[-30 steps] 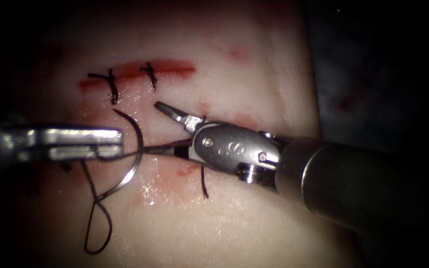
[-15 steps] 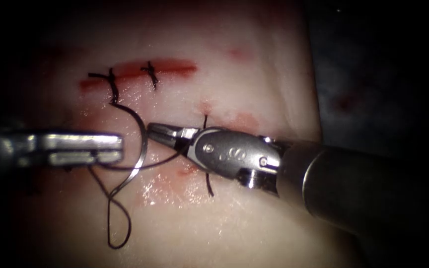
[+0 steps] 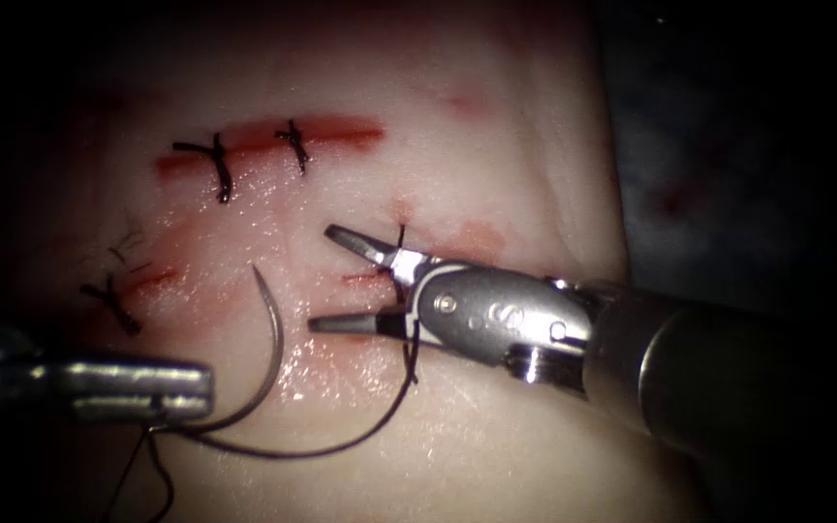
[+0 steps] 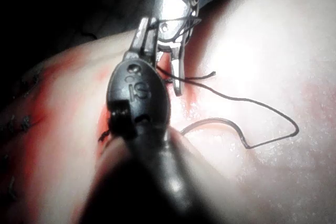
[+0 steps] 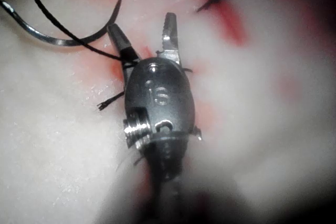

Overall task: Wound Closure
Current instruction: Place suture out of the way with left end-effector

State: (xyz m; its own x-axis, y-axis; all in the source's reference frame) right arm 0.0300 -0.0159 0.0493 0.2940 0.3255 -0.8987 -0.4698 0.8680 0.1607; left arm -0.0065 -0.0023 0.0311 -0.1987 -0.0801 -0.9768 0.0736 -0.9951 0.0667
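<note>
left end effector (image 3: 196,392) is clamped on the curved needle's thread (image 3: 341,446), clear of the tissue (image 3: 496,174); right end effector (image 3: 326,279) gapes wide, empty.

Endoscope: bright pool on the tissue (image 3: 457,426), edges falling to black (strong vignette).
Glare: wet sparkle near the needle (image 3: 268,349).
Left wrist: tissue washed out, near shaft blurred.

left pincer (image 3: 201,392) shaft: cut off at frame edge | thread (image 3: 147,475): runs off bottom edge
</note>
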